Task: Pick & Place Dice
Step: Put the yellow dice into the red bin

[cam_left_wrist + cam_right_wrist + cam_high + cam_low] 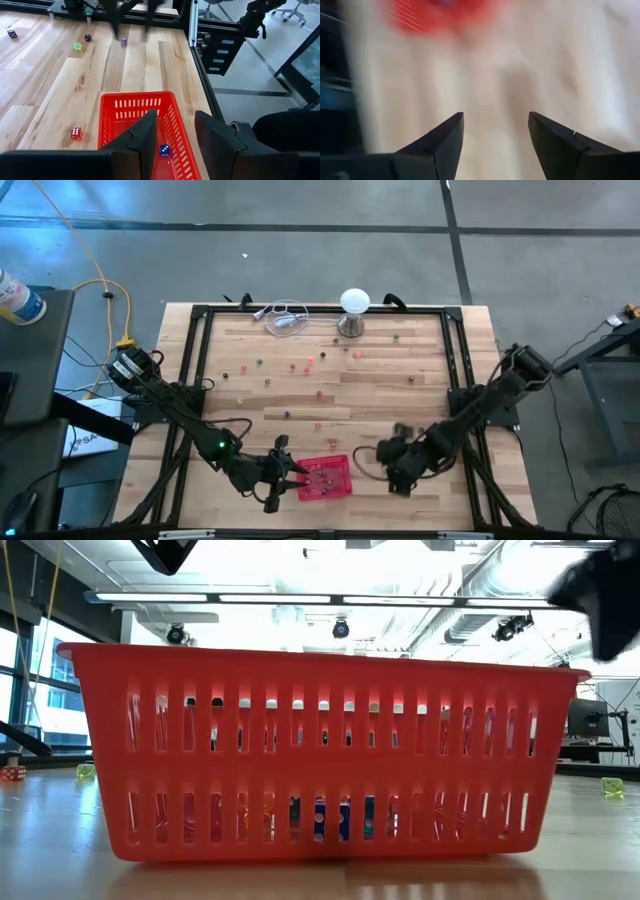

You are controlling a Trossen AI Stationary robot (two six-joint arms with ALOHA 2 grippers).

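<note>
Looking straight down first: left gripper (293,473) poised at the near-left edge of the red basket (326,477), fingers spread and empty; right gripper (397,463) low over bare wood just right of the basket; loose dice (320,393) strewn across the table (430,370) behind, and a white ball-topped stand (353,313) beside a coiled cable (285,319) at the far edge. Dropping to table level: basket wall (330,755) filling the view, colours of dice showing through the lower slots (320,817), something no overhead shot gives; a red die (12,773) and green ones (612,787) on the wood either side. From the left wrist: fingers (145,137) apart over the basket (140,107), a blue die (164,150) inside, a red die (76,133) just outside on the wood. From the right wrist: fingers (445,137) wide apart, nothing between, basket (440,15) only a blur beyond.
</note>
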